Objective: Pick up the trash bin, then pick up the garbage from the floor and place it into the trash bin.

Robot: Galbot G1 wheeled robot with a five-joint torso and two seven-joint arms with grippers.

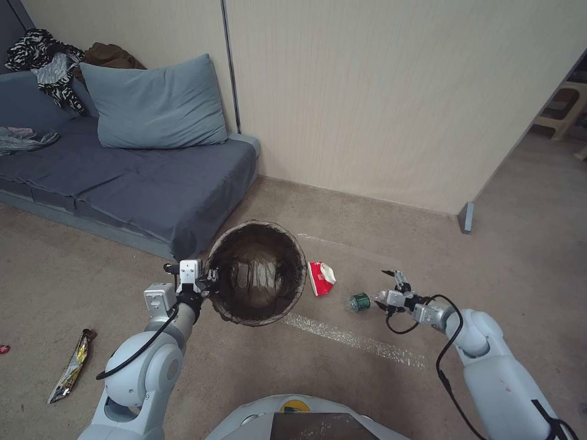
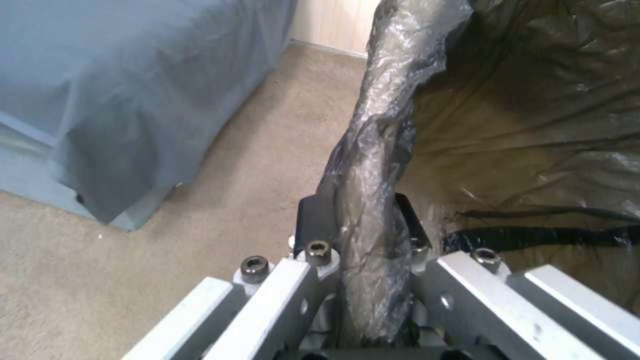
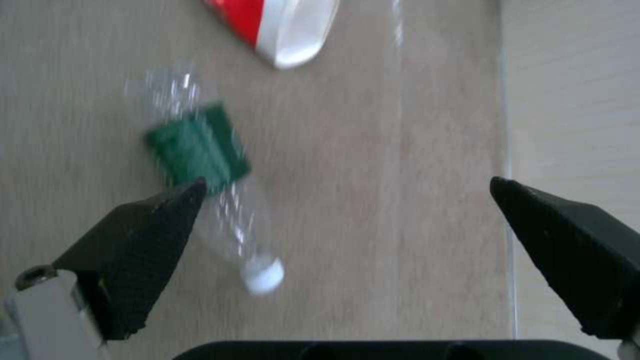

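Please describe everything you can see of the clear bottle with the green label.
The bottle is clear thin plastic, seemingly empty, with a green label around its middle and a white cap. It lies on its side on the beige floor, below the open right gripper, one jaw just above its label. A crushed red-and-white cup lies nearby, not touching it.

So the floor [image 1: 379,232] is this beige short-pile carpet with a pale scuffed streak [image 1: 354,337] running across it. Lying on it: a crushed red-and-white paper cup [image 1: 321,278] just beside the bin, a clear bottle with a green label [image 1: 359,302] on its side near that cup, white cap end pointing away from it, and a gold snack wrapper [image 1: 71,366] way off on the left. A tiny red scrap [image 1: 3,349] sits at the far left edge. The blue sofa bed [image 1: 134,183] stands on the carpet against the wall.
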